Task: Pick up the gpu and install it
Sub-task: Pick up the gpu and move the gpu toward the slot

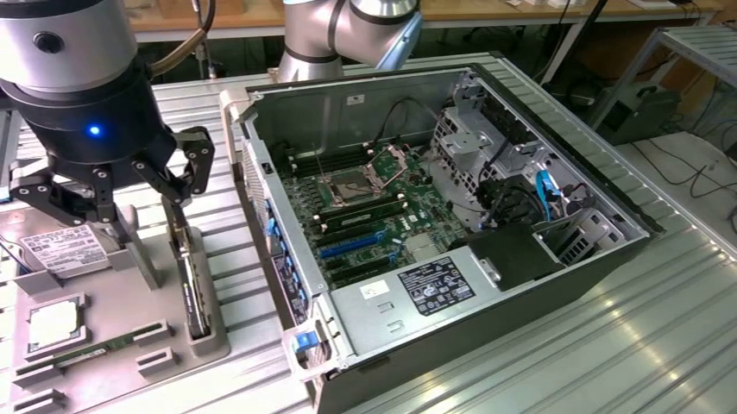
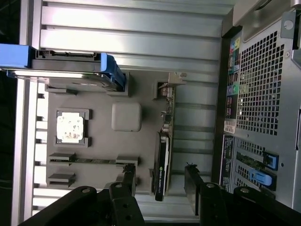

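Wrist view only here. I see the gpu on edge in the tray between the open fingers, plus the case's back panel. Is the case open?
Observer: Yes. In the exterior view the computer case lies on its side with the panel off and the motherboard facing up.
Operator: Slot free for the gpu?
Observer: The blue expansion slots look bare. No card stands in them.
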`<state>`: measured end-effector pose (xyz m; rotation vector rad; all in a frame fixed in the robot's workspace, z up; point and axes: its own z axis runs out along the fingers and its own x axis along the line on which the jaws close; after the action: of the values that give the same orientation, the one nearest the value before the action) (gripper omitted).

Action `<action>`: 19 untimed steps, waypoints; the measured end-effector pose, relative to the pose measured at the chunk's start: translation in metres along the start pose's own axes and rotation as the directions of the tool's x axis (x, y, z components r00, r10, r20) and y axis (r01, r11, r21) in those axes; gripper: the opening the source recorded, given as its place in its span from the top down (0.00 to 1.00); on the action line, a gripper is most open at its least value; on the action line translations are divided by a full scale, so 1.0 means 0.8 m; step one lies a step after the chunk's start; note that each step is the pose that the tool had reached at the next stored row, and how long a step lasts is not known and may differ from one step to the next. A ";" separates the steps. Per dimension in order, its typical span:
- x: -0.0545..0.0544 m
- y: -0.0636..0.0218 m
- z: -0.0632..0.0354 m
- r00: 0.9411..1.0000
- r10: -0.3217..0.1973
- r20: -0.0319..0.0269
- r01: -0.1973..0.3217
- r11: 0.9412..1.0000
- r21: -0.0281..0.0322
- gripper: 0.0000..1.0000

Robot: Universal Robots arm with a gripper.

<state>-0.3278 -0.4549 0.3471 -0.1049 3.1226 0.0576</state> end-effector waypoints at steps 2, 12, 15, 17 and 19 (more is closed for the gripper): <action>-0.001 -0.002 0.000 1.000 0.000 0.000 0.000 1.000 0.000 0.46; -0.001 -0.012 0.004 1.000 0.000 0.000 0.000 1.000 0.000 0.46; -0.001 -0.014 0.006 1.000 0.000 0.000 0.000 1.000 0.000 0.46; -0.002 -0.014 0.008 1.000 0.000 0.000 0.000 1.000 0.000 0.46; -0.002 -0.014 0.010 1.000 0.000 0.000 0.000 1.000 0.000 0.46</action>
<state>-0.3253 -0.4660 0.3386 -0.1049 3.1225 0.0577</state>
